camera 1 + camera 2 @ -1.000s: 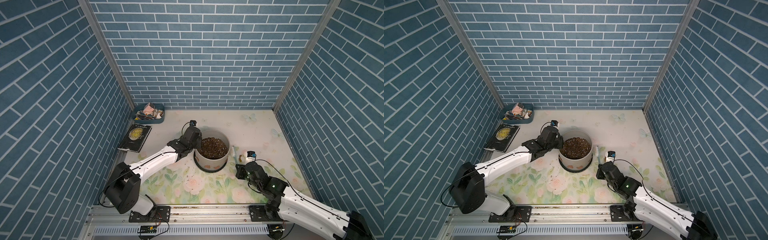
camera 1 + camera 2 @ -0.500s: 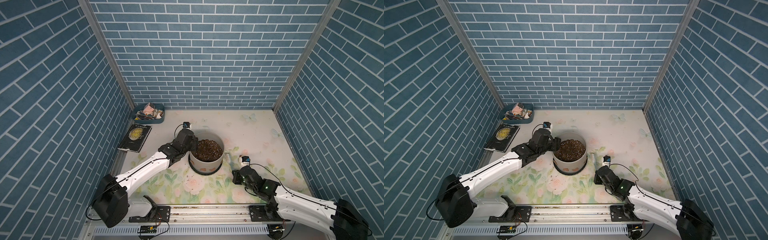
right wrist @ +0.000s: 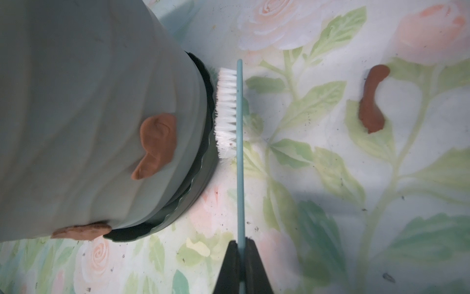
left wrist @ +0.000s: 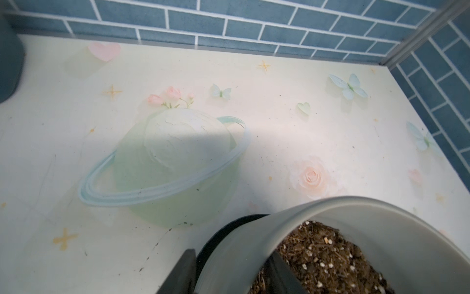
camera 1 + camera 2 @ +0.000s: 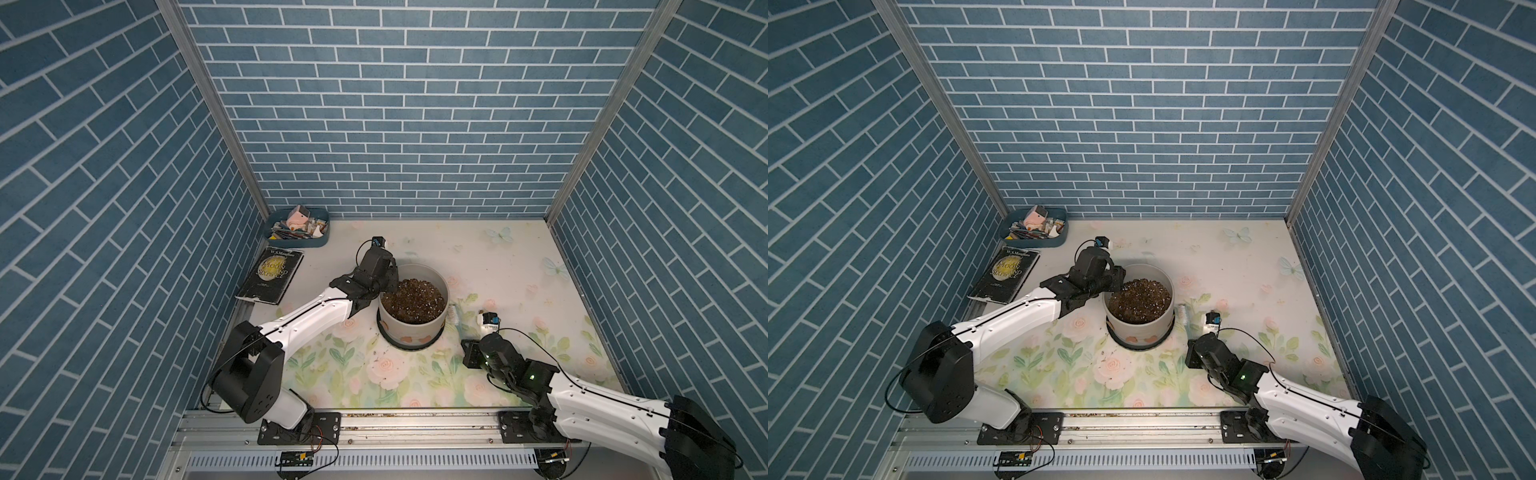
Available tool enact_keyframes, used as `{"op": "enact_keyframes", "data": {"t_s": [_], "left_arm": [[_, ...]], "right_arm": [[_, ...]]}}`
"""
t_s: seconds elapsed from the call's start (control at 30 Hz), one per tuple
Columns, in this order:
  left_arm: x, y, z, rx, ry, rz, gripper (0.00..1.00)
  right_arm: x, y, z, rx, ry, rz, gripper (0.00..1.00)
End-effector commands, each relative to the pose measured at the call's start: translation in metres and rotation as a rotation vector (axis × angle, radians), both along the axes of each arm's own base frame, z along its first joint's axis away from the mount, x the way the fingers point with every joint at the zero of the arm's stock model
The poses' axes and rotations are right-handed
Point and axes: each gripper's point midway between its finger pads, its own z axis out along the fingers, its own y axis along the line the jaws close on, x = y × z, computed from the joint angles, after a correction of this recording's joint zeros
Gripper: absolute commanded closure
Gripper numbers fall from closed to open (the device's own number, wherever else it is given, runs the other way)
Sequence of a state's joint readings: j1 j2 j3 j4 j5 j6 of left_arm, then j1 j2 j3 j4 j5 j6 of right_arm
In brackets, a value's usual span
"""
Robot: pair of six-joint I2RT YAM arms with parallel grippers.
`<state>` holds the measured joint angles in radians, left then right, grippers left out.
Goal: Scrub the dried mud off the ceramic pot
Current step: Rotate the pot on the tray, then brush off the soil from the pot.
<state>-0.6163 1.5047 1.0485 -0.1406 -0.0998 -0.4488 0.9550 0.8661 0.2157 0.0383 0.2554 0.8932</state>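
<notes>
At the far left, in the back corner, a blue tray holds a jumble of small items. A dark book lies flat just in front of it, along the left wall.

The left arm reaches from the front rail across the floral mat to the back-left rim of the ceramic pot. In the left wrist view the left gripper straddles that rim. One finger is outside the grey wall and the other is inside, over the dark speckled soil. It cannot be told whether the jaws press on the wall or stand just clear of it.

The pot stands upright near the middle of the mat on its black saucer. Dried mud clings to the lower wall as a brown blotch, and a second patch sits at the base, next to the saucer. Both top views show the blotches on the side of the pot that faces the front rail.

Just right of the pot, a teal toothbrush lies low over the mat. Its white bristles are turned toward the saucer's edge and touch it. The right gripper is clamped tight on the brush handle, near its end.

Further right, a loose brown strip lies on the mat, apart from the pot and the brush.
</notes>
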Motion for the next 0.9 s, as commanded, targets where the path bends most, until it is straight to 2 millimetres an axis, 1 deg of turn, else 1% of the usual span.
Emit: {"op": "enact_keyframes", "data": {"t_s": [0.0, 0.07, 0.17, 0.23, 0.3, 0.37, 0.47, 0.57, 0.73, 0.87], "left_arm": [[-0.001, 0.002, 0.003, 0.010, -0.004, -0.006, 0.66], [-0.001, 0.003, 0.005, 0.010, -0.007, -0.007, 0.75], [-0.001, 0.004, 0.006, 0.017, -0.002, -0.002, 0.90], [-0.001, 0.004, 0.006, 0.019, 0.001, 0.002, 0.95], [-0.002, 0.006, 0.007, 0.019, 0.003, 0.005, 0.99], [-0.003, 0.005, 0.008, 0.019, -0.001, -0.004, 1.00], [-0.004, 0.006, 0.009, 0.045, -0.003, -0.021, 1.00], [-0.004, 0.006, 0.014, 0.071, -0.014, -0.039, 1.00], [0.001, 0.001, 0.020, 0.109, -0.012, -0.070, 1.00], [0.005, -0.002, 0.019, 0.126, -0.002, -0.082, 1.00]], "right_arm": [[0.006, -0.005, 0.004, -0.039, -0.036, -0.022, 1.00], [0.010, -0.009, 0.006, -0.083, -0.047, -0.029, 1.00], [0.015, -0.006, 0.013, -0.100, -0.069, -0.008, 1.00], [0.018, -0.005, 0.015, -0.126, -0.075, 0.002, 1.00], [0.022, -0.008, 0.017, -0.166, -0.077, -0.005, 1.00], [0.031, -0.016, 0.016, -0.198, -0.075, -0.015, 1.00], [0.043, -0.020, 0.020, -0.199, -0.082, 0.005, 1.00], [0.054, -0.016, 0.027, -0.243, -0.111, 0.060, 1.00], [0.066, 0.003, 0.034, -0.312, -0.165, 0.175, 1.00], [0.076, 0.005, 0.045, -0.341, -0.205, 0.193, 1.00]]}}
